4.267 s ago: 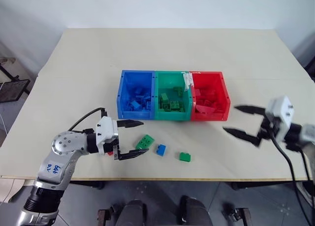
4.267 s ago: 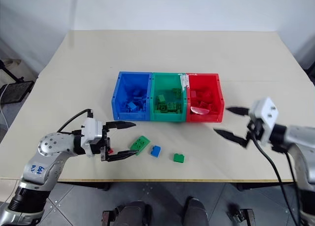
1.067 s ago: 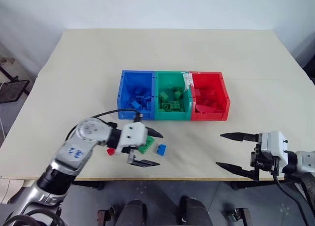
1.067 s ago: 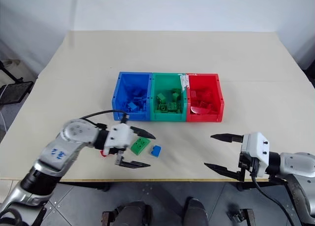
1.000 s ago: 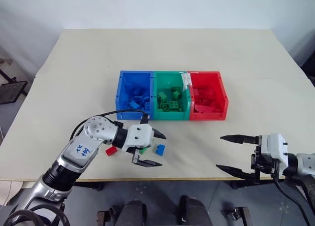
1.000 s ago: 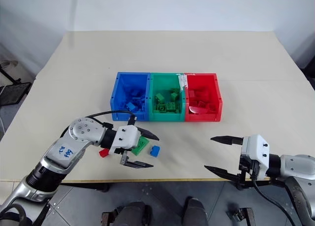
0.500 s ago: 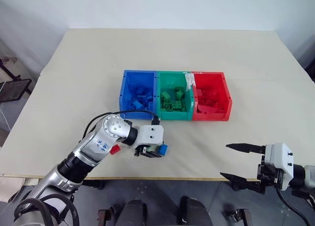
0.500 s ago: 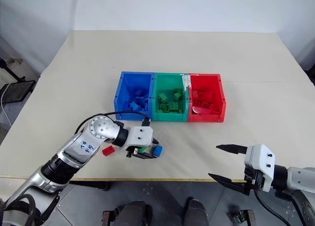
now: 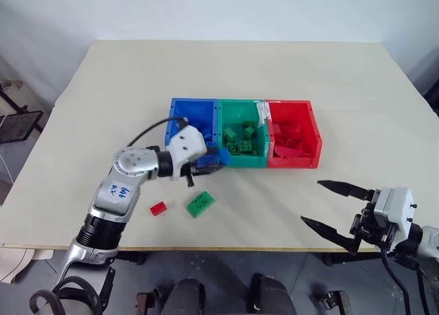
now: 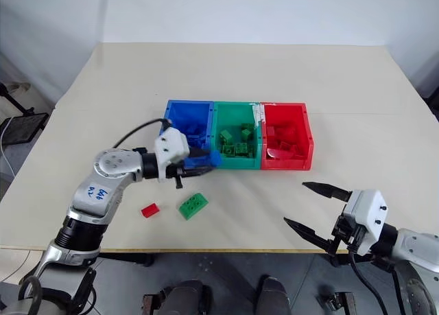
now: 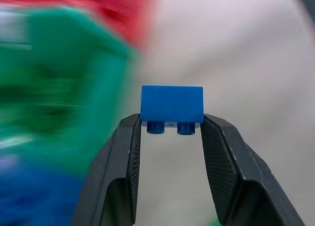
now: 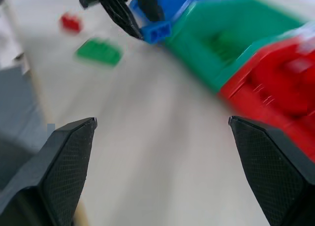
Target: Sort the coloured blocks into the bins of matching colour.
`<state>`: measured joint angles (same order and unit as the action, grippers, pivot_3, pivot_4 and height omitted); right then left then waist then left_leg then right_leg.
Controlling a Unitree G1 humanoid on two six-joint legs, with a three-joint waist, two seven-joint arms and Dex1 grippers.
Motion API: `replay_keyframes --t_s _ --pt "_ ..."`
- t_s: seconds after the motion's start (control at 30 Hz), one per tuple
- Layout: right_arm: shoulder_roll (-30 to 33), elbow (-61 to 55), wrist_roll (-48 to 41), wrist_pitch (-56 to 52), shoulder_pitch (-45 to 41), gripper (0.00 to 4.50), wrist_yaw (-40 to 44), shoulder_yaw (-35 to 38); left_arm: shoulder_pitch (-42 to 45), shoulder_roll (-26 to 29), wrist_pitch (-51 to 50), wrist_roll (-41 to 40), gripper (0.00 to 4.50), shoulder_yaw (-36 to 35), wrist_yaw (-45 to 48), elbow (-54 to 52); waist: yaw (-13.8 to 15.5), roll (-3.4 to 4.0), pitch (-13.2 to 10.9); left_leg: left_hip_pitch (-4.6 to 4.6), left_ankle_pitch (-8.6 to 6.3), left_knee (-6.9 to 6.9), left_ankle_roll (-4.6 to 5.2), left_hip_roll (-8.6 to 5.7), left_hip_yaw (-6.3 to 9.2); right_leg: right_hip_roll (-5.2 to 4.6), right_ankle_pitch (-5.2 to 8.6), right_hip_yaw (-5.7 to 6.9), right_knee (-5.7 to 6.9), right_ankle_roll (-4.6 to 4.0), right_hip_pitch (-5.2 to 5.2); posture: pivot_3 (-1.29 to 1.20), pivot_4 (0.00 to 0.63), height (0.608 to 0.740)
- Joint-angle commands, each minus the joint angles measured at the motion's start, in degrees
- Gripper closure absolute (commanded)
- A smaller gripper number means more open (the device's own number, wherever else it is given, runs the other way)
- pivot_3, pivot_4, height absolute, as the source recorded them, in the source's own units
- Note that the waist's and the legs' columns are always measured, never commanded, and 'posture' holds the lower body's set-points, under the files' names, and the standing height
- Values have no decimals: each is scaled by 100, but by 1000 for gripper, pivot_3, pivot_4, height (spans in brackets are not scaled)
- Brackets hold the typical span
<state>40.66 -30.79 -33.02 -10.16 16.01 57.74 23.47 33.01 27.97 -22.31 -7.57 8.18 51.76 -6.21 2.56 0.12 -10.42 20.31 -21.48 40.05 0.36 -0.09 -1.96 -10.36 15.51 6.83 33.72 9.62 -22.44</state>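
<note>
While most bricks already lie sorted in the blue bin [image 9: 173, 126], green bin [image 9: 240, 161] and red bin [image 9: 312, 140], two remain loose on the surface [image 9: 274, 75]: a green brick [image 9: 199, 204] and a red brick [image 9: 158, 208]. Left tool [image 11: 171, 130]: clamped on a blue brick [image 11: 172, 104], lifted just before the blue and green bins. Right tool [image 9: 330, 210]: spread wide, empty, well apart from the bins.

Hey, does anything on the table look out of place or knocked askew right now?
Two bricks lie loose on the table in front of the bins: a red brick and a longer green brick lying skewed. The left gripper holds a blue brick. Nothing looks spilled or damaged.
</note>
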Motion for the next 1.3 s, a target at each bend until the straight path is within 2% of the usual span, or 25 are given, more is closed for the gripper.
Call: replay_keyframes --t_s 0.03,0.13,0.33,0.4,0.43,0.57,0.67,0.9,1.03,1.17,1.27,1.3 --pt "-156 -245 -386 -158 -446 0 -460 8 173 -51 455 2 3056 -651 -724 369 2 -1 0 0 0 0 0 0 0 0 0 0 0 0 0 0 150 740" --pt "-211 -187 -632 -390 -1110 0 -801 -180 534 -184 652 50 3056 -933 -1184 1003 16 -5 0 2 0 11 0 -3 -1 -1 -5 -1 -3 6 2 0 150 740" --pt "25 -100 -532 -563 -1554 0 -680 -372 751 -406 249 -198 3056 -955 -1237 1403 32 -6 0 1 -10 1 -1 -4 0 -2 -12 7 2 17 -2 0 150 740" --pt "124 -54 -486 -559 -1548 0 -587 -389 808 -455 131 -257 2333 -996 -1273 1423 32 -8 -1 4 -12 -2 3 -5 -1 -1 -16 13 -4 23 -4 0 150 740" --pt "165 -27 -468 -549 -1533 0 -535 -387 808 -454 88 -292 2143 -995 -1246 1393 34 -8 -1 4 -13 -2 4 -4 0 -2 -16 14 -3 24 -4 0 150 740" --pt "267 41 -476 -567 -1472 0 -380 -384 641 -334 244 -397 856 -1123 -1171 1230 12 -8 -1 5 -14 2 4 -4 -2 -2 -16 13 -5 24 -2 0 150 740" --pt "350 185 -398 -513 -1488 0 -139 -484 147 93 829 -802 26 -1376 -329 975 -59 -6 0 3 -14 1 4 -1 -3 -1 -16 12 -3 24 -3 0 150 740" --pt "500 684 -12 -155 -1900 0 563 -1071 -1005 1252 1535 -1488 26 -2417 837 1109 -175 -6 0 -3 -15 -4 0 4 -4 -1 -16 10 -1 23 -4 0 150 740" --pt "443 974 85 -117 -2208 0 804 -1435 -1804 1808 1746 -1452 26 -2804 1189 1414 -193 -6 0 -3 -16 -1 0 5 -5 -1 -16 8 -2 23 -3 0 150 740" --pt "344 1177 170 40 -2440 0 989 -1690 -2295 2098 2005 -1405 26 -3136 1211 1833 -113 -11 -2 -1 -17 0 0 3 -4 -3 -16 10 -3 23 -3 0 150 740" --pt "289 1368 219 159 -2538 0 1078 -1776 -2600 2111 1770 -1547 26 -3106 1143 1173 -106 -13 -3 -1 -19 1 1 4 -4 -3 -16 10 -3 23 -3 0 150 740" --pt "283 1461 248 252 -2506 0 1118 -1761 -2682 1992 1275 -1908 26 -3040 1001 605 -101 -13 -3 -1 -20 1 1 3 -2 -5 -16 10 -1 23 -3 0 150 740"
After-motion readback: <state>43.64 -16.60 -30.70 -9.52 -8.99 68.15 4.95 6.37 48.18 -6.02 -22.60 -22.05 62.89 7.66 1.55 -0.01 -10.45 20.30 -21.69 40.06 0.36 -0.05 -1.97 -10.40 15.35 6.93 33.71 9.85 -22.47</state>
